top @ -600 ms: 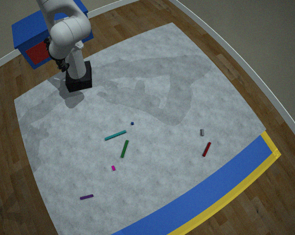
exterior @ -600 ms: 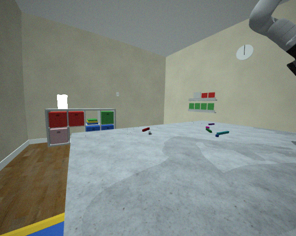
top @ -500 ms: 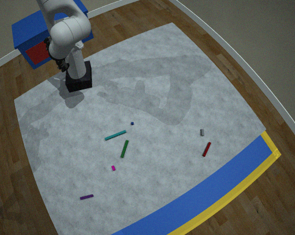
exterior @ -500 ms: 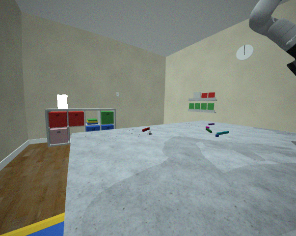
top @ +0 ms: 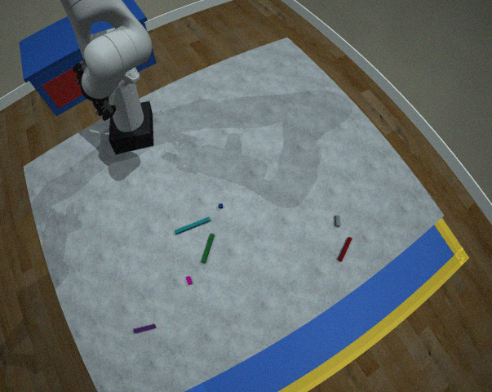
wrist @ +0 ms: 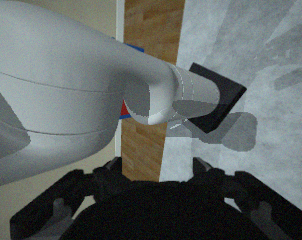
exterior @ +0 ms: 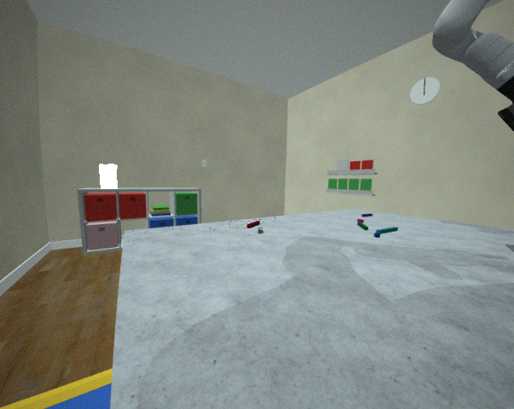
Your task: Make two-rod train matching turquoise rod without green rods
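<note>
The red rod (top: 344, 249) (exterior: 253, 224) and the short grey rod (top: 337, 220) (exterior: 260, 230) lie near each other, apart, at the right in the top view. The turquoise rod (top: 192, 225) (exterior: 387, 230) lies near the middle, with the blue rod (top: 220, 206) (exterior: 377, 234) off its right end. The green rod (top: 207, 247) (exterior: 362, 226) lies below the turquoise one, then the magenta rod (top: 188, 280) (exterior: 360, 220). The purple rod (top: 144, 328) (exterior: 366, 215) lies at the lower left. My gripper (wrist: 157, 164) is open and empty, high beside the arm's base, far from all rods.
The arm's black base block (top: 131, 140) (wrist: 221, 100) stands at the table's back edge. A blue cabinet (top: 50, 51) stands behind it. The pale table top (top: 254, 329) (exterior: 248, 343) carries the arm's shadows. A blue and yellow strip (top: 364, 295) runs along the table's far side from the base.
</note>
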